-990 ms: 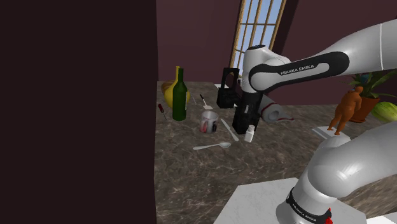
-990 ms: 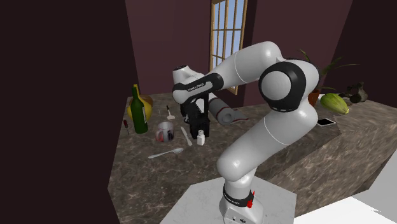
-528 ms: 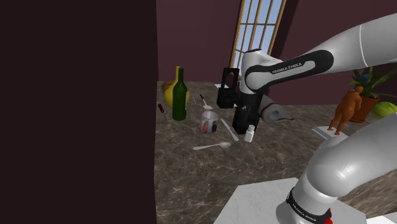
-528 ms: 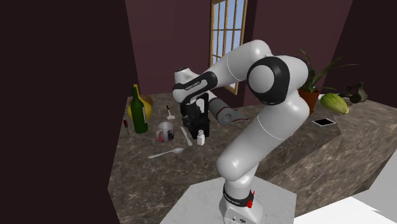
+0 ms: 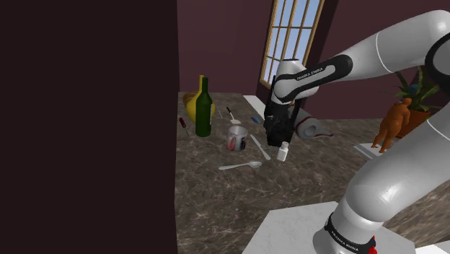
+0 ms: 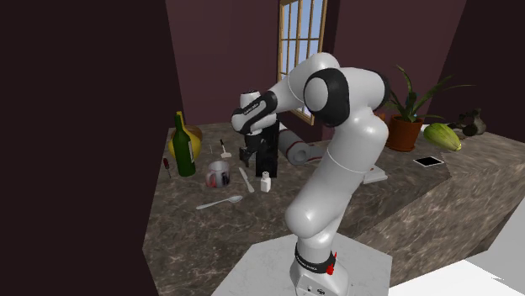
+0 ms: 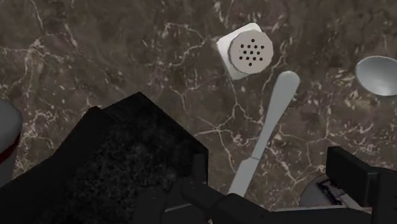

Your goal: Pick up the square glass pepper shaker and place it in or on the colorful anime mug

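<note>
Elbow has swung up and to the second exterior view's left since a second ago. The hand has turned on its wrist. Shaker and mug sit where they were.

Gripper (image 5: 278, 137) hangs up behind the shaker (image 5: 284, 151), still well away from it. In the wrist view the jaws stand apart, holding nothing. The handle of a pale utensil (image 7: 270, 121) lies between them on the counter (image 7: 127, 51). The shaker stands upright well away from the fingertips, with its lid holes facing up.

Count on the counter:
- one shaker
- one mug (image 5: 236, 137)
- one green bottle (image 5: 204, 108)
- one spoon (image 5: 241, 165)
- several other utensils
- one grey cylinder (image 5: 306, 128), on its side

The mug stands near the shaker, with the pale utensil between them.

Shoulder view gives an orange figurine (image 5: 388, 128). Second exterior view gives a phone (image 6: 429, 161) and a potted plant (image 6: 405, 126).

Hard to make out: the mug's picture, just red and dark marks on white. The wrist view's edge cuts off the spoon's bowl. A yellow thing (image 5: 190, 101) is half hidden behind the bottle.
</note>
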### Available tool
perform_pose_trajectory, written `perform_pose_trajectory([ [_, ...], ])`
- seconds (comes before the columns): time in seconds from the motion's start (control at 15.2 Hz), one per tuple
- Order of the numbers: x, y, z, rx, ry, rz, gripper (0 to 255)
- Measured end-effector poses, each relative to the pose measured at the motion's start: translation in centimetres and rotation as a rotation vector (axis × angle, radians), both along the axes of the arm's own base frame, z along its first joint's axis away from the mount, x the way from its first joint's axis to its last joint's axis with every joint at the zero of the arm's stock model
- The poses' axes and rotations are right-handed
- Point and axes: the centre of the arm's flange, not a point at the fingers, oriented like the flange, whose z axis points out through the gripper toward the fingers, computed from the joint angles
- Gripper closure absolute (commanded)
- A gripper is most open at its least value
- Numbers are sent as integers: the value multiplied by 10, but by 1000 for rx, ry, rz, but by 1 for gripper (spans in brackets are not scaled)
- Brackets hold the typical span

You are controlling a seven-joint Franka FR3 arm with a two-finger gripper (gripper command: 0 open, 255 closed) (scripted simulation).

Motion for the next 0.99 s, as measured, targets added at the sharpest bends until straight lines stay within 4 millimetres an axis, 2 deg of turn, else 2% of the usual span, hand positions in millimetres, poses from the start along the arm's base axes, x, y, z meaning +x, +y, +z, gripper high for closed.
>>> perform_pose_trajectory([
  [0.07,-16,-4,-35,28,73,-14,0],
  [0.13,-20,-2,-52,49,127,-22,0],
  [0.4,-26,0,-74,68,178,-30,0],
  [0.73,-25,0,-76,69,181,-30,0],
  [0.79,-25,0,-76,69,181,-30,255],
  [0.99,-25,0,-76,69,181,-30,255],
])
